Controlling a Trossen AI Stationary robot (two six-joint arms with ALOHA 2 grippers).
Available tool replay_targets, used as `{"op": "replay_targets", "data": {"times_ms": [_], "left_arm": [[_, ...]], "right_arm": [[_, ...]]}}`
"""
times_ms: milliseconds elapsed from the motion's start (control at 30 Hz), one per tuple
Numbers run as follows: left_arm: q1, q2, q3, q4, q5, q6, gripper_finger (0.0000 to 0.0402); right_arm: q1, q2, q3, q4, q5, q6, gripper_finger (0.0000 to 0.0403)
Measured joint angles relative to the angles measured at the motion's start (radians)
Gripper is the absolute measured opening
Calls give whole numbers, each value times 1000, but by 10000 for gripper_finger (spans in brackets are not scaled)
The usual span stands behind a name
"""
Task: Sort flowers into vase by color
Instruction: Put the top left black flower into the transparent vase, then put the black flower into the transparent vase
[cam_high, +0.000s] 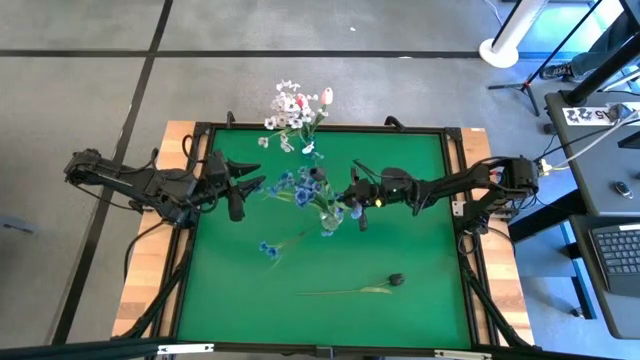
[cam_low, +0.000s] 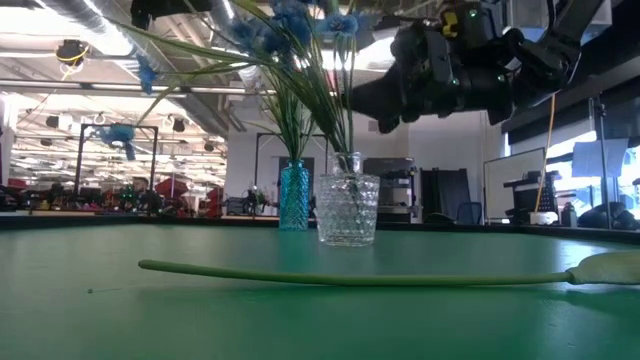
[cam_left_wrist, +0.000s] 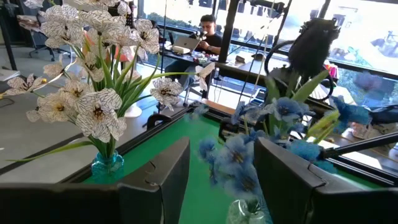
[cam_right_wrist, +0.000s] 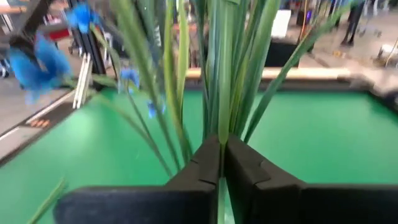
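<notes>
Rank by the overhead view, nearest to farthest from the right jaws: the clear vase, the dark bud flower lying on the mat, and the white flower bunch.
From the right gripper:
1. Clear vase, beside it, mat centre.
2. Dark bud flower, lying on the mat's near side.
3. White flower bunch, at the far edge.

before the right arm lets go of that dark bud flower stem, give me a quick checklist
1. Right gripper shut on thin green stem of a dark bud flower: ok.
2. Stem foot inside the clear cut-glass vase: ok.
3. Clear vase upright on the green table: ok.
4. Left gripper open, holding nothing, hanging near the blue blossoms: ok.
5. Teal glass vase with white flowers upright: ok.
6. Other dark bud flower lies unsorted on the table: not ok.
</notes>
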Motion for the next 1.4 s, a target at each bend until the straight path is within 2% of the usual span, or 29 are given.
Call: {"op": "replay_targets", "data": {"times_ms": [367,500,767,900,1000,1100,1167,1267,1400], "left_arm": [[0,0,0,0,0,0,174],[0,0,0,0,0,0,174],[0,0,0,0,0,0,174],[0,0,0,-1,0,0,174],[-1,0,0,-1,0,0,174],[-2,0,0,0,1,-1,174],[-7,-1,6,-4,0,0,174],[-21,-14,33,-1,1,13,174],[-30,-27,67,2,1,41,174]], "right_arm": [[0,-19,0,-116,-18,-1,92],[0,-70,0,-250,7,-27,125],[0,-287,0,-582,79,-28,177],[1,-424,0,-788,94,10,186],[24,-517,0,-886,58,64,185],[103,-589,0,-905,25,97,184],[182,-619,0,-900,41,111,184],[326,-631,0,-865,132,138,184],[520,-587,0,-781,311,140,183]]}}
